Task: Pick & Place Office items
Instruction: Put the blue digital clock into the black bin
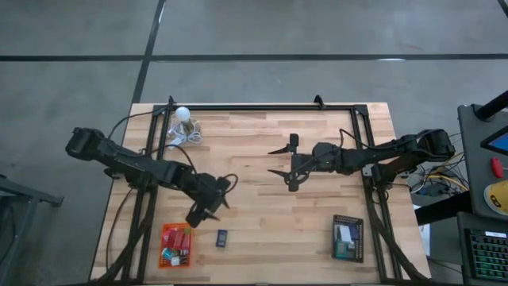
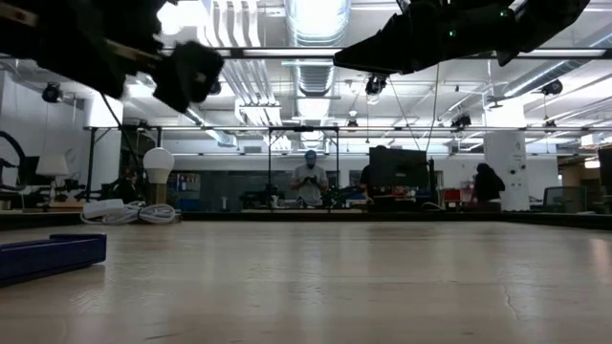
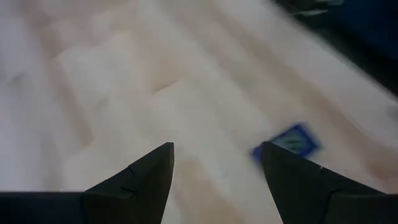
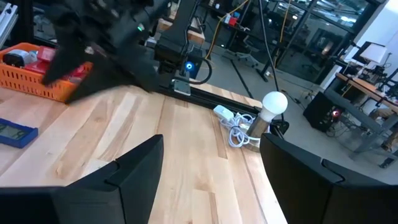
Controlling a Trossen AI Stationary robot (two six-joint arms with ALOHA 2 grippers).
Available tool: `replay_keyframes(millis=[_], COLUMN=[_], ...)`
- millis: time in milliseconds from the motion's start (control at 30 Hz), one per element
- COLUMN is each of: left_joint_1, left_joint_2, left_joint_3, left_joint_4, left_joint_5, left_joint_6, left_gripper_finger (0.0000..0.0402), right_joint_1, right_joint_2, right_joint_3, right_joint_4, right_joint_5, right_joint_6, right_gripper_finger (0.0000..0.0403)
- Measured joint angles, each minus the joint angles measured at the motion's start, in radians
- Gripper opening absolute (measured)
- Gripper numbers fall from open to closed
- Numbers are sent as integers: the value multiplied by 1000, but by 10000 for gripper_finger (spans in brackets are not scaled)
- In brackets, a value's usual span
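since the navy piece (image 1: 221,237) is lying flat on the table just beside the orange tray (image 1: 165,238), the left gripper (image 1: 205,213), hovering near it with jaws apart, is needing to straddle its narrow sides; the right gripper (image 1: 279,168) is waiting open mid-table.

A white bulb (image 1: 182,114) with coiled cord (image 1: 186,135) rests on the table (image 1: 262,230).

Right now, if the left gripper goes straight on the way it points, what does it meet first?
Probably bare table. The left gripper, open and empty, points down at the wood. The small blue item lies just beside one finger, not squarely between the fingers, so it may be missed; depth is unclear.
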Motion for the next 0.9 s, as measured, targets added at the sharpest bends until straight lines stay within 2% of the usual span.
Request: replay_keyframes(millis=[167, 233, 333, 433, 533, 700, 900], left_joint_1=[-9, -9, -9, -9, -8, -6, -1], left_joint_2=[-16, -17, -15, -12, -12, -8, -8], left_joint_3=[2, 2, 1, 1, 0, 3, -3], left_joint_4=[-9, -20, -33, -31, -53, -161, -189], left_joint_5=[263, 275, 199, 30, -108, -162, -305], left_joint_6=[110, 114, 163, 259, 282, 357, 281], left_gripper_finger=[244, 244, 244, 244, 244, 245, 247], right_joint_1=[0, 0, 0, 0, 0, 0, 0], right_joint_2=[0, 0, 0, 0, 0, 0, 0], right_joint_3=[1, 2, 2, 2, 2, 2, 2], right_joint_4=[0, 0, 0, 0, 0, 0, 0], right_joint_5=[0, 0, 0, 0, 0, 0, 0], right_joint_6=[0, 0, 0, 0, 0, 0, 0], right_gripper_finger=[263, 263, 263, 263, 263, 263, 263])
